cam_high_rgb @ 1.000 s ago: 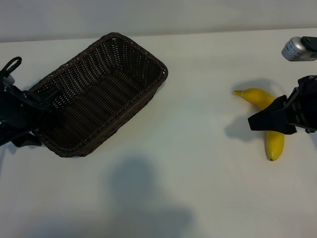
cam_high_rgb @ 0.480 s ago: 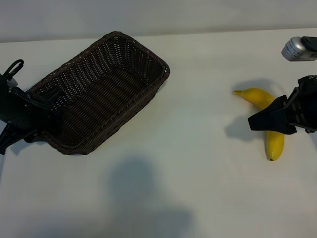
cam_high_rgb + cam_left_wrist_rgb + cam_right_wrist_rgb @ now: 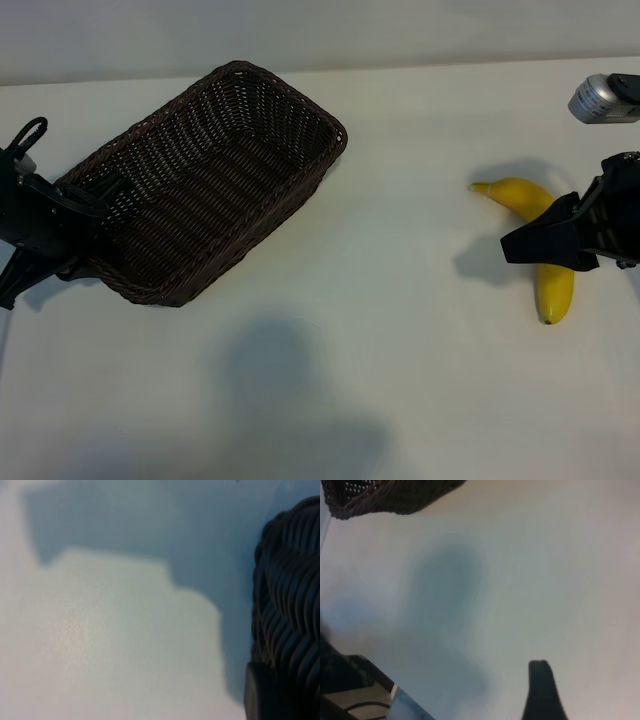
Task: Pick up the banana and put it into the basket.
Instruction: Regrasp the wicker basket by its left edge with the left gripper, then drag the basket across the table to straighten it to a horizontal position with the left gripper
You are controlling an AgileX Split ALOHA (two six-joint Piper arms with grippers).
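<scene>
While banana (image 3: 541,232) lies on table (image 3: 400,350), right gripper (image 3: 540,243) poised over it, fingers apart; left gripper (image 3: 85,235) clamped on basket (image 3: 215,175) rim.

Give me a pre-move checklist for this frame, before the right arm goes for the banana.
1. Banana lying free on the table, not yet lifted: ok.
2. Right gripper positioned over the banana's middle: ok.
3. Right gripper actually closed on the banana: no; it is still open above it, and the wrist view shows no banana.
4. Basket with its opening up and nothing in it: ok.
5. Left gripper at the basket's near-left end, at its rim: ok; whether it has a firm hold: cannot tell.
6. Bare table between banana and basket: ok.
</scene>
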